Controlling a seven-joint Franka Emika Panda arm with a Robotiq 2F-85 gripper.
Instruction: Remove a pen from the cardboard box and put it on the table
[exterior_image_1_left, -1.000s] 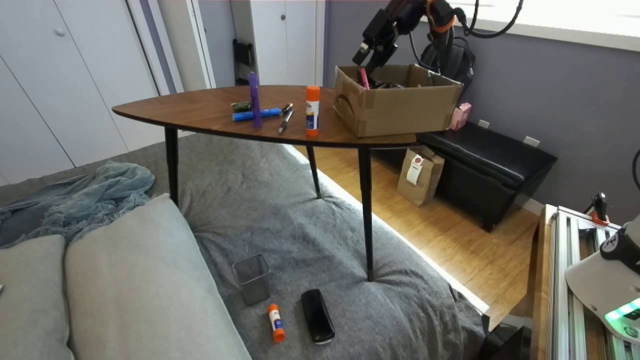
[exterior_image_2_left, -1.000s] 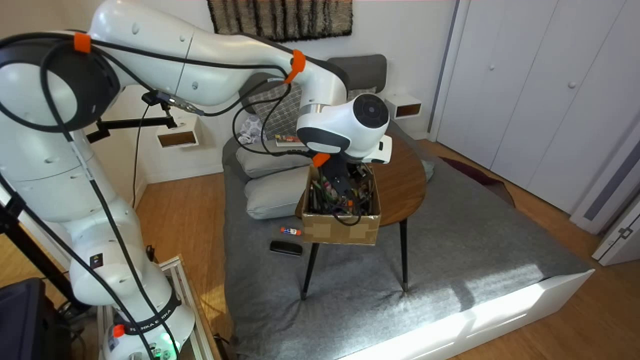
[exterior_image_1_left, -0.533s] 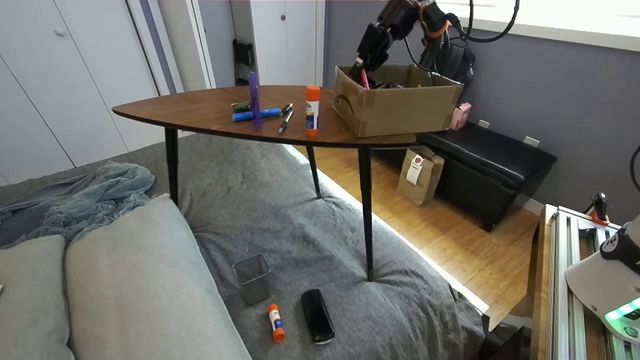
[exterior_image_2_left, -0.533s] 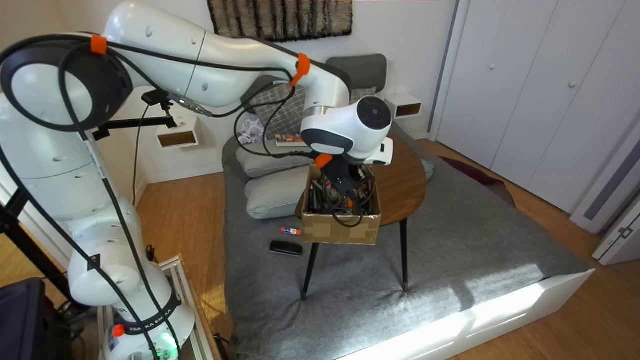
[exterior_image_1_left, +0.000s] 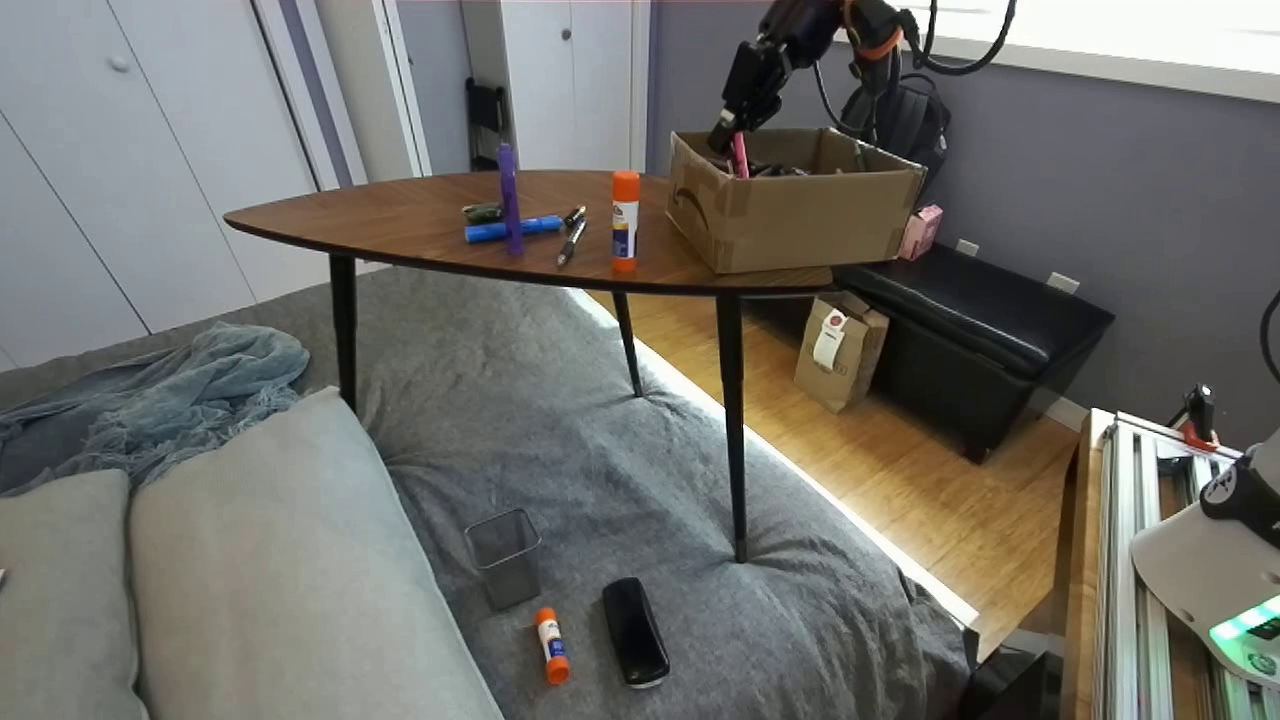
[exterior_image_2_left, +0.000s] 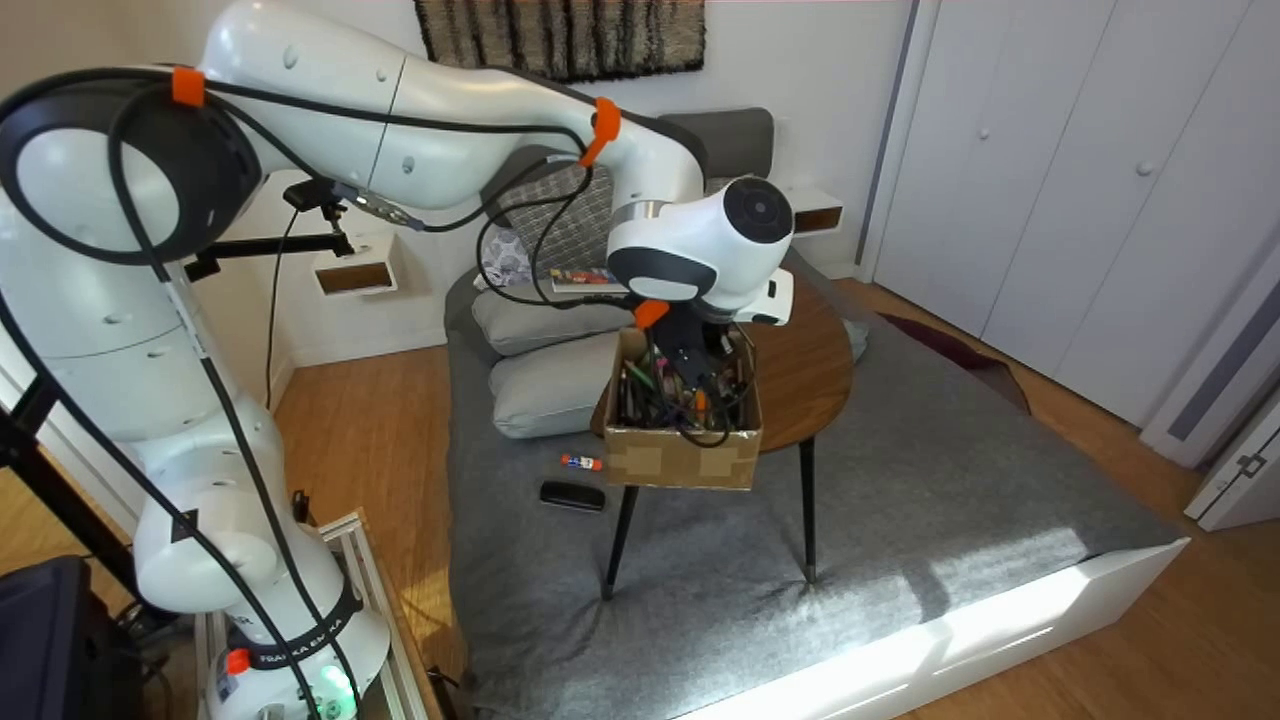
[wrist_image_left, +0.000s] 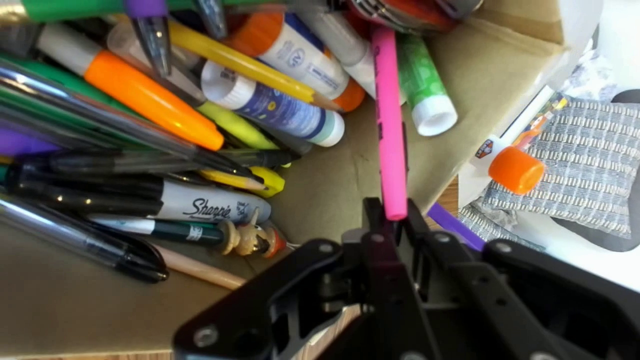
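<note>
The cardboard box (exterior_image_1_left: 820, 225) stands on one end of the brown table (exterior_image_1_left: 370, 215), also seen in the other exterior picture as a box (exterior_image_2_left: 682, 458) full of pens and markers. A pink pen (wrist_image_left: 390, 125) leans up from the box's contents in the wrist view. My gripper (wrist_image_left: 393, 212) is shut on its near end, fingertips on either side. In an exterior view the pink pen (exterior_image_1_left: 740, 156) rises above the box rim beneath the gripper. The pen's far end is tucked under other items.
A purple marker (exterior_image_1_left: 510, 200) stands upright on the table beside a blue marker (exterior_image_1_left: 512, 230), a dark pen (exterior_image_1_left: 572, 243) and an orange-capped glue stick (exterior_image_1_left: 625, 222). Inside the box, several pens crowd around, including a Sharpie (wrist_image_left: 212, 202) and a green tube (wrist_image_left: 425, 85).
My gripper has come down to the pink pen and its fingers have shut around the end. Over the last half second gripper and pen have shifted slightly up together.
</note>
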